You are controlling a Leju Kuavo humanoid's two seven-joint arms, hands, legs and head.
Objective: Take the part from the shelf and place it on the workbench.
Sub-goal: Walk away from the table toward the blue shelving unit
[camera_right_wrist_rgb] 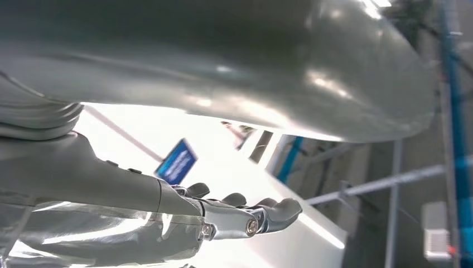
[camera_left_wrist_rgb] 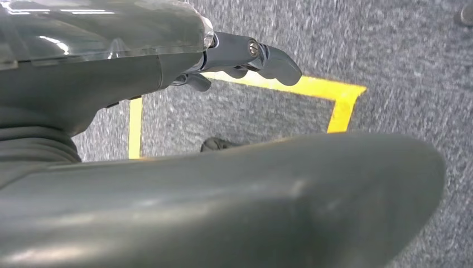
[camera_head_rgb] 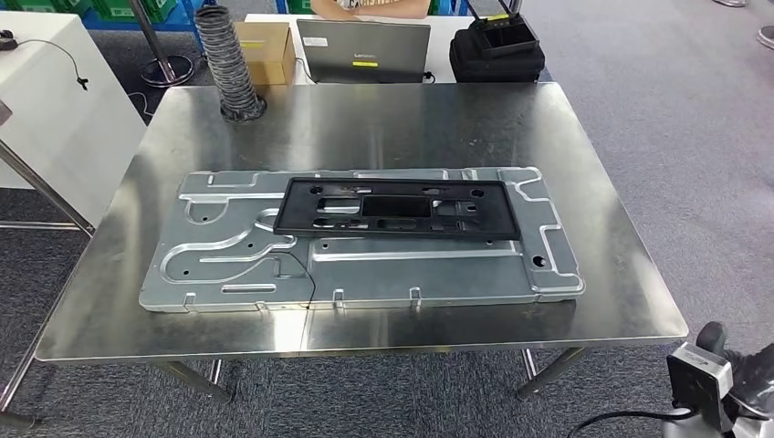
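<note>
Steel workbench (camera_head_rgb: 602,182) bears black part (camera_head_rgb: 398,208); grey carpet (camera_head_rgb: 675,82) around.

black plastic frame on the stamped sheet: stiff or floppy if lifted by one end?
The black frame is long, thin and full of cutouts, so it would probably flex or sag. It looks like plastic, likely light. Lying flat on the smooth metal panel, it may slide if pushed.

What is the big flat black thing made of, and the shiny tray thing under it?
The black frame looks like moulded plastic: matte, with no glints and neat cut-out holes. The silver panel under it looks like pressed sheet metal: dull grey shine, raised channels and small bent tabs along its edge. Both are judged by looks alone.
</note>
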